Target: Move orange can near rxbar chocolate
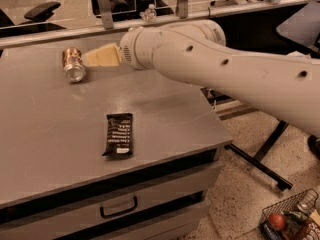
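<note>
The orange can (73, 65) lies on its side at the back left of the grey table (45, 134), its silver end facing me. The rxbar chocolate (119, 134), a flat black wrapper with white text, lies nearer the front middle of the table. My gripper (102, 56) shows as a cream wedge on the end of the white arm (215, 69). Its tip is right beside the can on the can's right, higher than the can.
The table has drawers with a handle (118, 207) at the front. A wire basket (292, 219) with items stands on the floor at the lower right. A clear bottle (148, 13) and chairs stand behind the table. A black leg frame (260, 159) crosses the floor on the right.
</note>
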